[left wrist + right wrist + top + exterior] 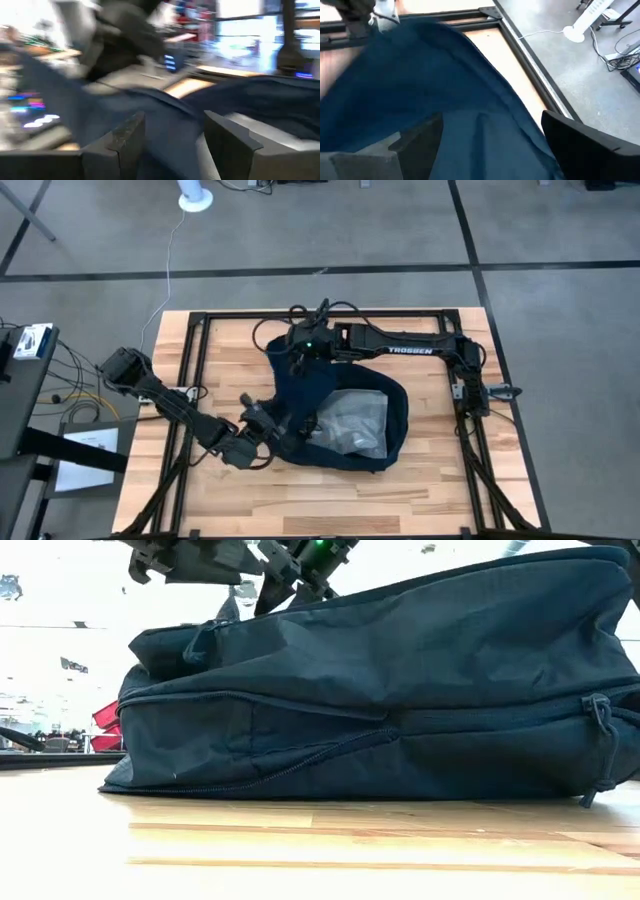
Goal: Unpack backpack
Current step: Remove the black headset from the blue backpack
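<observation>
The dark navy backpack (335, 415) lies flat on the wooden table (440, 480), its top open, with a clear crinkly plastic bag (358, 425) showing inside. My left gripper (262, 420) is at the backpack's left rim, open, with navy cloth (172, 135) between its fingers. My right gripper (302, 352) hangs over the backpack's far end, fingers (585, 142) wide apart above the cloth (470, 125); whether they touch it I cannot tell. In the low view the backpack (400, 700) fills the frame, and both grippers show just above its top. My left gripper has the navy cloth of the backpack's left rim (175, 145) between its two fingers (127, 137), coming in from the table's left. The picture is blurred, so one layer or several cannot be told. The rest of the backpack lies on the table.
A black metal frame (190, 380) borders the tabletop, and the arms' bases stand on its left and right sides. Bare wood lies along the near edge (330, 500). A white fan base (195, 198) and cables sit on the floor beyond.
</observation>
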